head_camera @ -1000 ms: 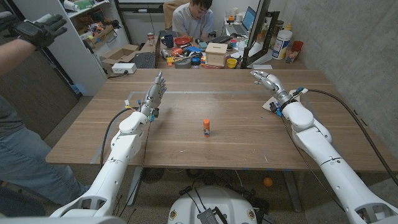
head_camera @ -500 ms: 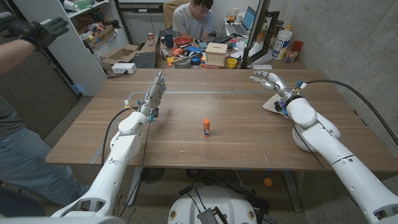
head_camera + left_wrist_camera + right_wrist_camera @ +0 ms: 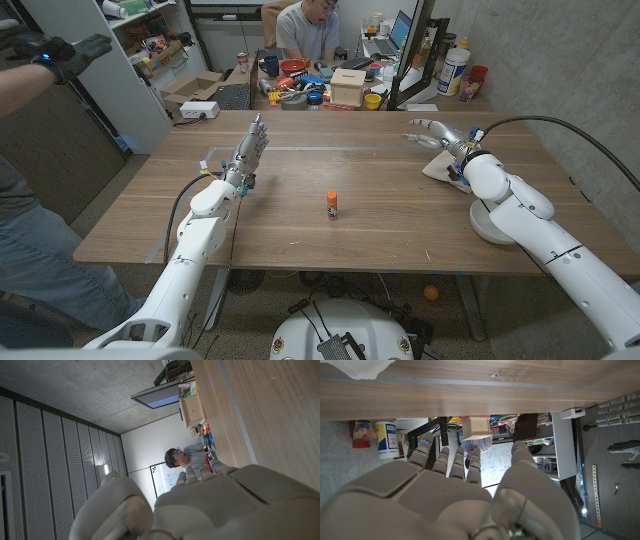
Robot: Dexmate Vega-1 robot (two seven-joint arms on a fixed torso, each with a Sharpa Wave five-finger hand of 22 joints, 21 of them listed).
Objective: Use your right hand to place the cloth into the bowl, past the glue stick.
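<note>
your right hand (image 3: 432,131) is hovering empty, fingers apart, near the counter's (image 3: 300,215) far right edge, just above the cloth (image 3: 437,166). the bowl (image 3: 490,222) is sitting nearer you, by the right edge. the glue stick (image 3: 332,205) is standing mid-counter, open wood all around. your left hand (image 3: 250,146) is waiting, fingers spread.

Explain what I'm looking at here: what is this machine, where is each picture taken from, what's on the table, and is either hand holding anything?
It is a two-armed robot standing at a wooden table. The wide picture comes from a camera on its head, looking down. The other two come from wrist cameras looking along each hand's palm, so they appear turned. On the table stand a glue stick in the middle, a white bowl partly hidden under the right arm, and a white cloth beside the right hand. The left hand stands with its fingers straight. Both hands hold nothing. People are in view behind the table and at the left edge.
</note>
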